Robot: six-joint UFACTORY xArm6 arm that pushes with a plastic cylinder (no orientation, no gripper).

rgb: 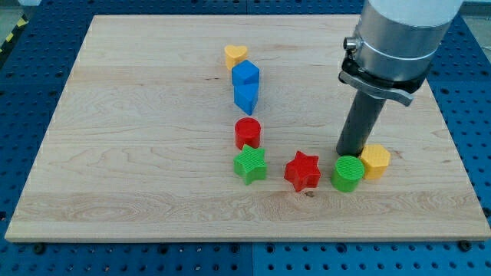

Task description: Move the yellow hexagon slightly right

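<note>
The yellow hexagon (pixel 376 162) lies at the view's lower right of the wooden board (pixel 138 153), touching a green cylinder (pixel 348 172) on its left. My tip (pixel 350 153) is the lower end of the dark rod; it stands just behind the green cylinder and against the hexagon's upper left side. The very end is partly hidden by the green cylinder.
A red star (pixel 303 170) and a green star (pixel 251 165) lie left of the green cylinder. A red cylinder (pixel 248 133) sits above the green star. Two blue blocks (pixel 245 86) and a yellow heart (pixel 235 55) stand further up.
</note>
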